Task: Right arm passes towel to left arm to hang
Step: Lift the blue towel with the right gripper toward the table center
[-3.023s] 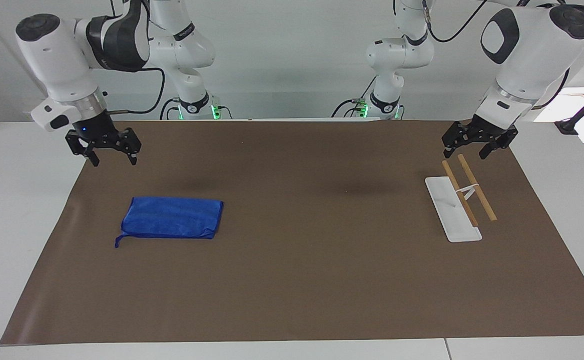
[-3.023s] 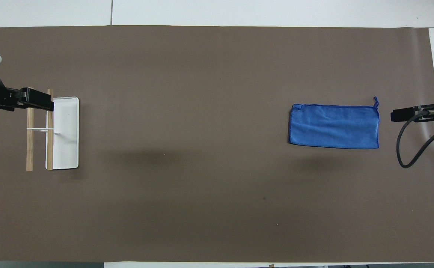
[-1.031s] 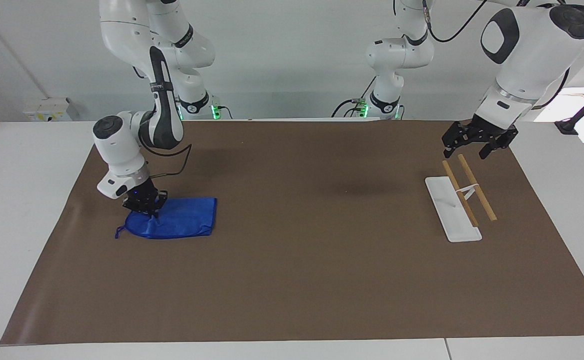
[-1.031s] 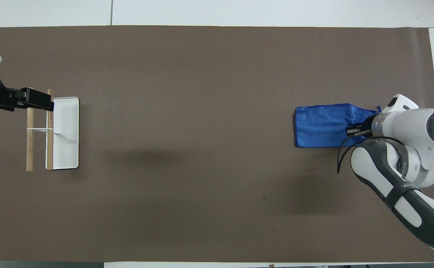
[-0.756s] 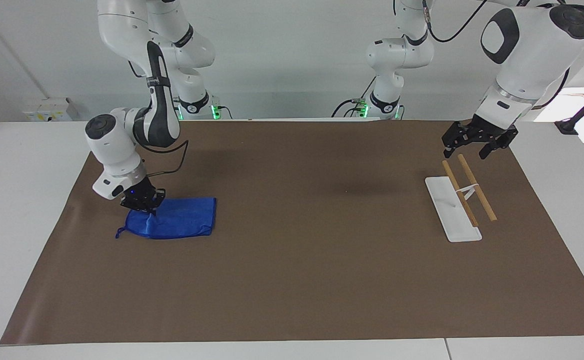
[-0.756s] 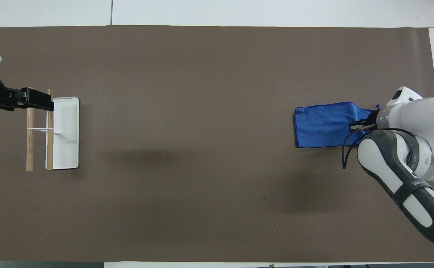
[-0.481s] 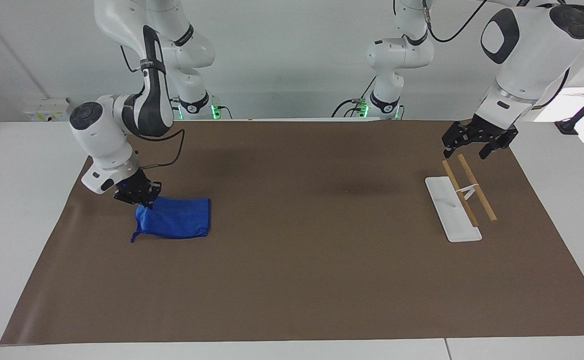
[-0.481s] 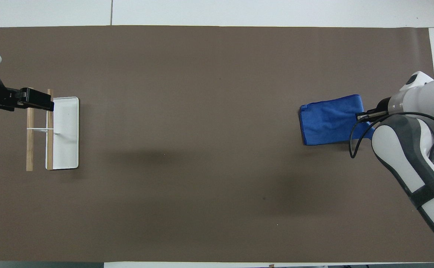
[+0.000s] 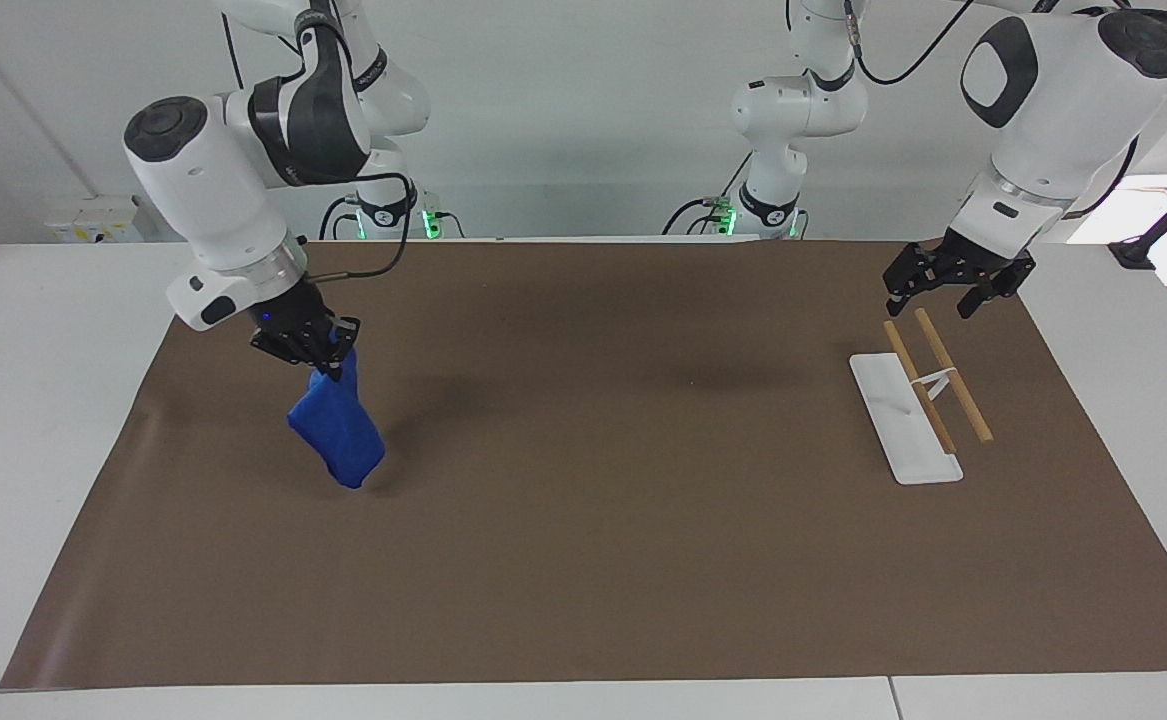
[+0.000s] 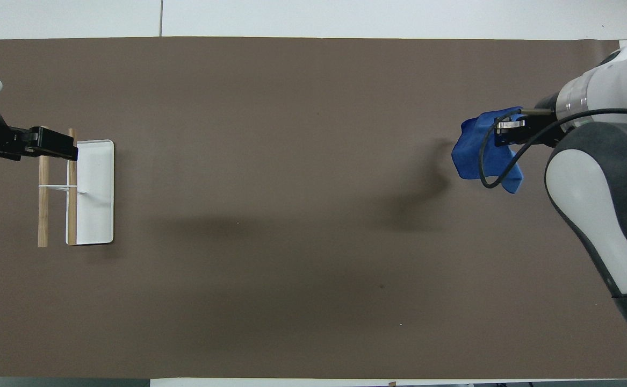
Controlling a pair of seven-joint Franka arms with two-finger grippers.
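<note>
The bright blue towel [image 9: 338,432] [image 10: 473,153] hangs in the air from my right gripper [image 9: 315,358] [image 10: 498,132], which is shut on its top edge. It dangles over the brown mat at the right arm's end of the table, its lower end just above the surface. My left gripper [image 9: 951,287] [image 10: 54,143] waits open, raised over the near ends of the rack's two wooden bars, with nothing between its fingers.
A rack with a white base [image 9: 893,425] [image 10: 96,215] and two wooden bars [image 9: 953,389] [image 10: 43,199] stands at the left arm's end of the table. The brown mat [image 9: 603,520] covers most of the table.
My right gripper has lifted the towel off the mat, so it now hangs bunched instead of lying flat. The left arm has not moved.
</note>
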